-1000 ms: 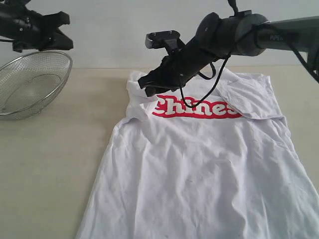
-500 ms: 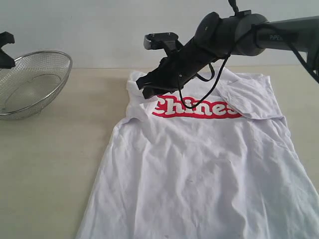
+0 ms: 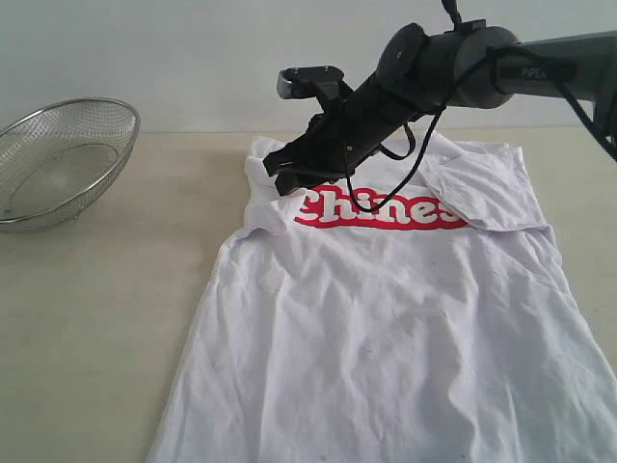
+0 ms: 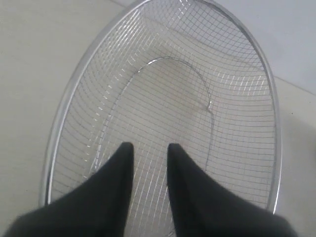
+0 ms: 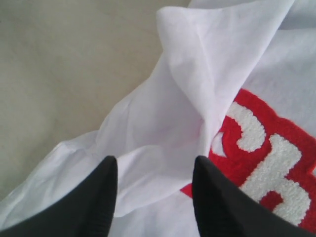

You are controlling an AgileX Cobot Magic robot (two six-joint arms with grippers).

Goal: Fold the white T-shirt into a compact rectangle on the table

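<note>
Two grippers hang parted: left gripper (image 4: 150, 147) over the wire-mesh bowl (image 4: 237, 108), right gripper (image 5: 155, 163) over the white T-shirt (image 5: 197, 64).

Left gripper (image 4: 148, 148) gone from exterior view: second ago hung over rim of wire-mesh bowl (image 3: 67, 159), half second ago only sliver at left edge, now out of frame there. Right gripper (image 3: 280, 176) stayed nearly still above folded sleeve of white T-shirt (image 3: 386, 328).

Soft, even light — faint shadows, slight blur
</note>
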